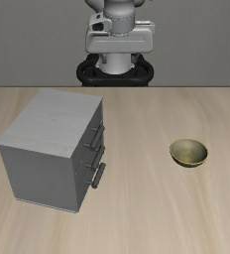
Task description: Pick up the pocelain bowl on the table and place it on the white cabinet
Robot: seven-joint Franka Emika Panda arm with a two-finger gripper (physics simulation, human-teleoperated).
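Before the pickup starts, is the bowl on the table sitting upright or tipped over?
Upright. The bowl sits on the table with its round rim facing up and its hollow inside showing, apart from the cabinet.

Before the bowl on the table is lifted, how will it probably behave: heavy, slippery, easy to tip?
The bowl looks small and shallow, so probably light and rigid. Its glossy surface may slip in a pinch. It sits upright and low on the table, so a push would likely slide it, not tip it.
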